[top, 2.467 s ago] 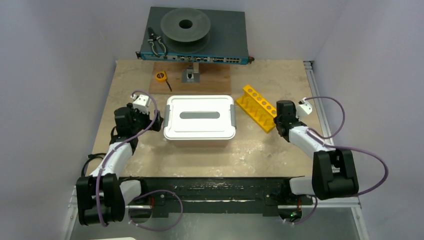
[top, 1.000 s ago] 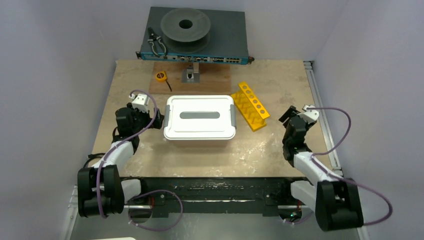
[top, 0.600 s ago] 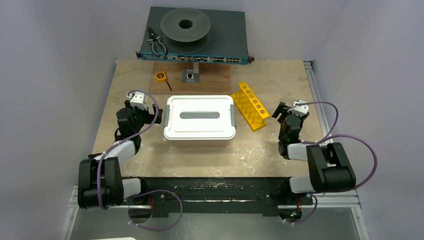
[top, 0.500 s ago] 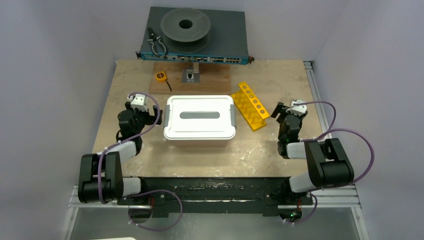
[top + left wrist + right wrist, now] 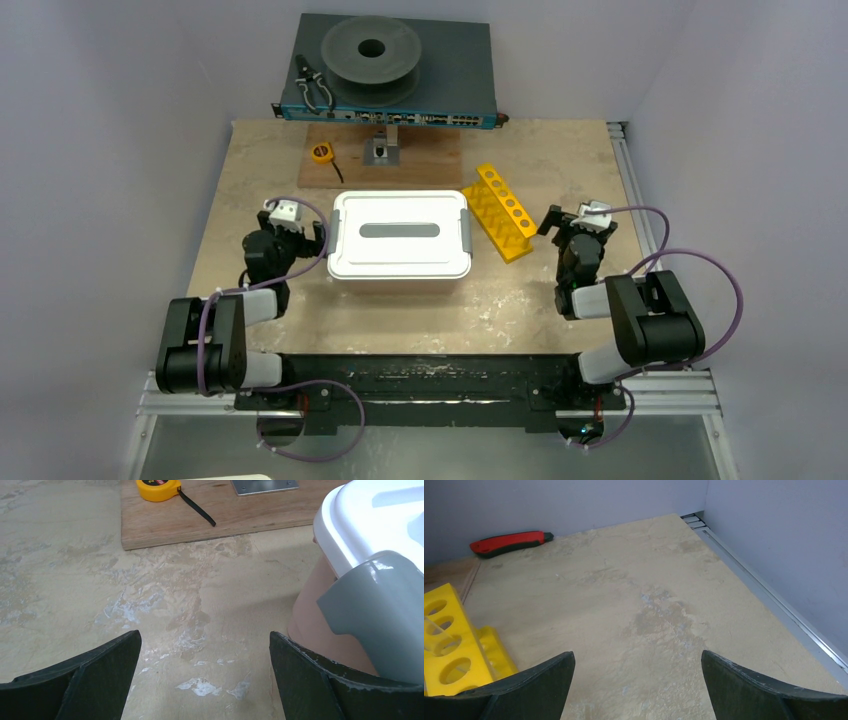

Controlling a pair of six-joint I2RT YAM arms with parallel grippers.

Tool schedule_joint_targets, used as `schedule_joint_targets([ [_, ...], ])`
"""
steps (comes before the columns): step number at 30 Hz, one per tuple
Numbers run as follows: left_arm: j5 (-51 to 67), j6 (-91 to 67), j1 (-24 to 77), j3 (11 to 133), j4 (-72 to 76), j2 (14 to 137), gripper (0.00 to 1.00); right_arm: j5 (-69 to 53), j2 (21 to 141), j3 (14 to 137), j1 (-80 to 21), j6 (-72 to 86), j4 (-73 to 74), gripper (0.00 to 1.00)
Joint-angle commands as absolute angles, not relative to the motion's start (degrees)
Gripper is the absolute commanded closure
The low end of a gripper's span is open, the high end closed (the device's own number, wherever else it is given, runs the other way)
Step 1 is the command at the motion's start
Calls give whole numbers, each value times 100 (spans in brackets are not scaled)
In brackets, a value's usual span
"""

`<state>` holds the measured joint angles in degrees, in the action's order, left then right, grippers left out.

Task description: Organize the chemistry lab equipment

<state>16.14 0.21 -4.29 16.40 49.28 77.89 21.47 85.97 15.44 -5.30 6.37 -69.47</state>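
Progress
- White lidded box (image 5: 399, 236) sits mid-counter (image 5: 560, 160), lid down. A grey latch (image 5: 380, 607) is folded against its left end.
- Yellow holed rack (image 5: 503, 212) stands outside the box, just beside its right end, set slantwise from far left to near right.
- The right wrist view shows something clear at one of the rack's holes, at the picture's edge (possibly a tube; too cropped to be sure).
- No squeeze bottle, wooden sticks, round dish or tiny glass lies loose on the counter in any view. My reading: they are packed in the box, though nothing shows its inside.
- Left pincer (image 5: 204, 645): spread wide, empty, low over bare counter beside the box's left end. Its right finger is close to the latch; contact cannot be told.
- Right pincer (image 5: 638, 660): spread wide, empty, just right of the rack, facing the far right corner.
- Judgement: sorting is nearly done or done. At most the rack is left to square up or stow.

Not part of the job
- Yellow tape measure (image 5: 152, 487) is on the wooden board (image 5: 200, 517) toward the far edge.
- Red utility knife (image 5: 509, 543) lies along the far edge.
- Black pliers (image 5: 315, 90) rest on the rack-mount unit (image 5: 440, 70) beyond the counter.

Writing
- The tape measure has a red label on top, too small to read.
- No brand or text is legible on the box, the rack or the unit.
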Motion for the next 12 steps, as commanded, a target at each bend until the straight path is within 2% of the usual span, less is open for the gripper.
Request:
schedule_joint_targets([
  [1, 1640, 101, -410, 1751, 5337, 7756, 0, 2235, 8543, 1652, -519, 524, -7279, 1],
  [12, 1631, 123, -412, 1766, 5322, 7756, 0, 2238, 8544, 1652, -520, 524, -7277, 1],
])
